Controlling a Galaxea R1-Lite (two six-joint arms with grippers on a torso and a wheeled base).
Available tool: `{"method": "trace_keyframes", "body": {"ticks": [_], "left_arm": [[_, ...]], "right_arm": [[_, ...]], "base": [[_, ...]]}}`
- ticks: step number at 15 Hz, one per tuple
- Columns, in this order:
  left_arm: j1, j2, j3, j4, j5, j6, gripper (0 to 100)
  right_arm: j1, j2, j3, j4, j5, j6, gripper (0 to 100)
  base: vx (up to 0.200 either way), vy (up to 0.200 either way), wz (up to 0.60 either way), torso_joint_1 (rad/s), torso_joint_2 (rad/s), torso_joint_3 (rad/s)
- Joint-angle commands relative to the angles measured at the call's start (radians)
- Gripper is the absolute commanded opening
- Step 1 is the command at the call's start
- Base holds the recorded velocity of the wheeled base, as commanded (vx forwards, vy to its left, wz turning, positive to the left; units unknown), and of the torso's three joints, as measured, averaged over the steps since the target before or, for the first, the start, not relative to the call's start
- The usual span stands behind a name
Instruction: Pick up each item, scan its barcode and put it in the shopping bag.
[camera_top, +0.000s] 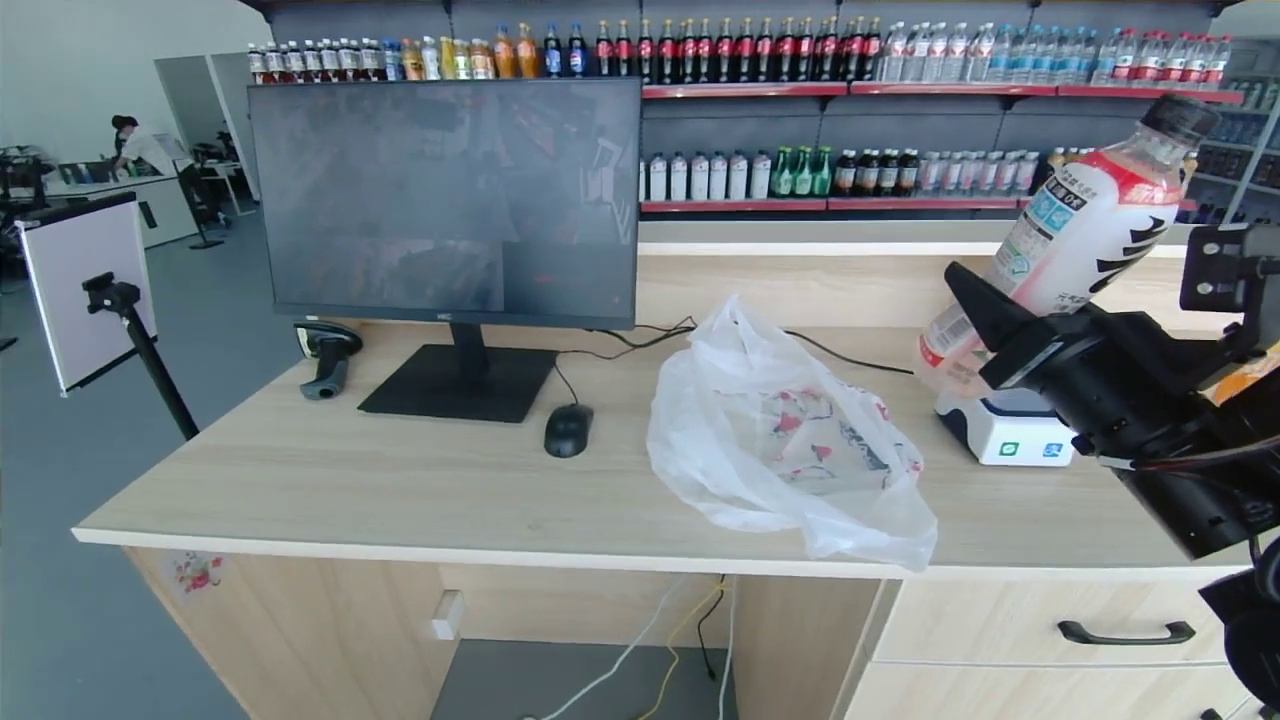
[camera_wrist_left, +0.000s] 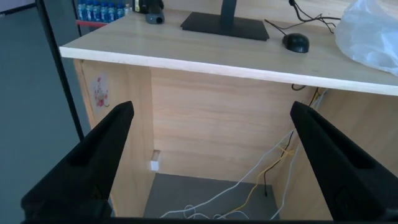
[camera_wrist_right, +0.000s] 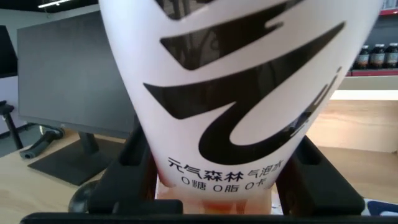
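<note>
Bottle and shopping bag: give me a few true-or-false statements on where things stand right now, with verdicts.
1. The right gripper holds the bottle. True.
2. The bottle is inside the shopping bag. False: it is held tilted in the air by the right gripper.
3. The left gripper is shut on an item. False: it is open and empty.
4. The shopping bag lies on the counter, between the mouse and the white scanner. True.

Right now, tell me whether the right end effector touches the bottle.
Touching. Head view: the right end effector clamps the bottle near its base.
</note>
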Motion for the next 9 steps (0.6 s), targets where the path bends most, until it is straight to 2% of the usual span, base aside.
{"method": "trace_keyframes", "body": {"ticks": [1,2,4,9], "left_arm": [[0.000,0.000,0.000,0.001,0.001,-0.001,100],[0.000,0.000,0.000,0.001,0.001,-0.001,100],[0.000,0.000,0.000,0.001,0.001,-0.001,100],[0.000,0.000,0.000,0.001,0.001,-0.001,100]], "right_arm": [[0.002,0.009,0.002,0.006,0.002,0.000,0],[0.002,0.009,0.009,0.006,0.002,0.001,0],[0.002,0.016,0.012,0.006,0.002,0.000,0],[0.002,0.102,0.012,0.006,0.002,0.000,0]], "base": [[0.000,0.000,0.60,0.139,-0.31,-0.168],[0.000,0.000,0.60,0.183,-0.34,-0.188],[0.000,0.000,0.00,0.149,-0.33,-0.166],[0.000,0.000,0.00,0.008,-0.02,-0.007]]}}
